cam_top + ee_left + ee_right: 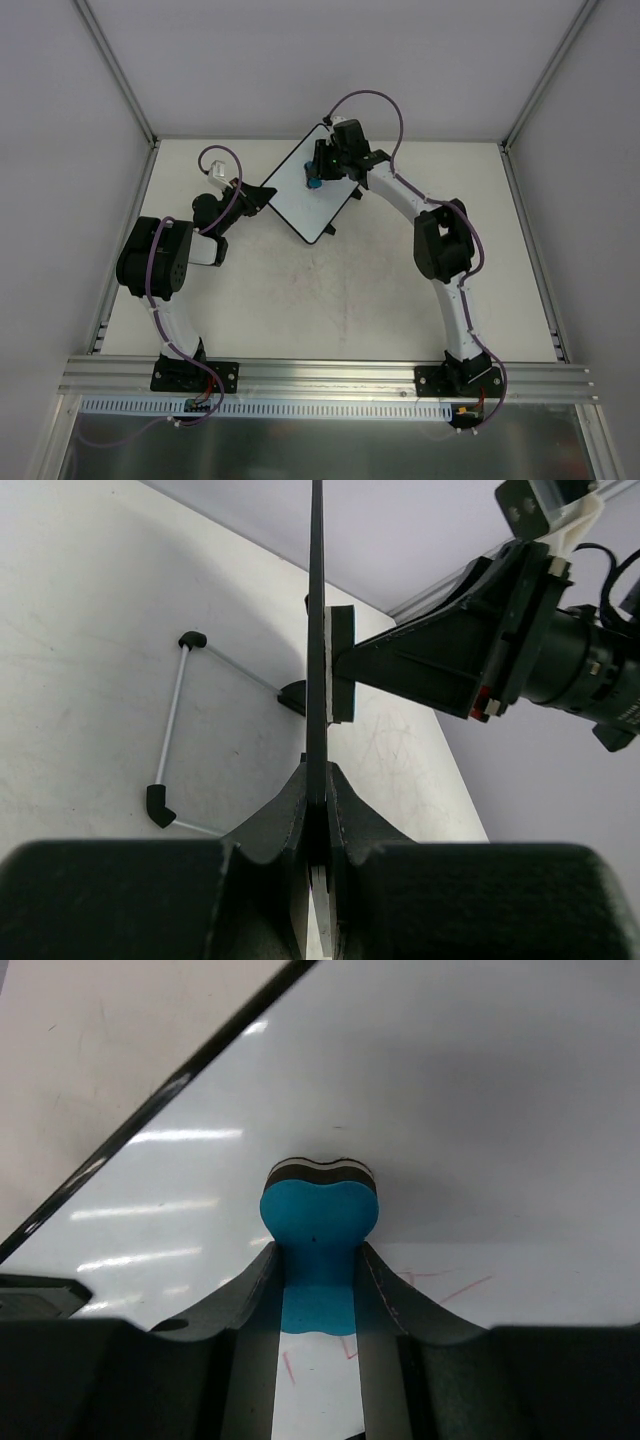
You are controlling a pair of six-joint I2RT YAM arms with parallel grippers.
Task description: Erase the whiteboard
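The whiteboard (305, 195) is a white board with a thin black rim, tilted up off the table at the back middle. My left gripper (255, 195) is shut on its left corner; in the left wrist view the board's edge (317, 630) runs straight up from between the jaws (317, 805). My right gripper (316, 172) is shut on a small blue eraser (320, 1222) and presses it against the board's face (450, 1110). Faint red scribble marks (440, 1285) show on the board beside and beneath the eraser.
The board's wire stand (172, 730) with black end caps shows behind the board in the left wrist view. The right arm's wrist (520, 650) reaches in from the right. Grey walls and aluminium posts (115, 70) enclose the table (330, 300).
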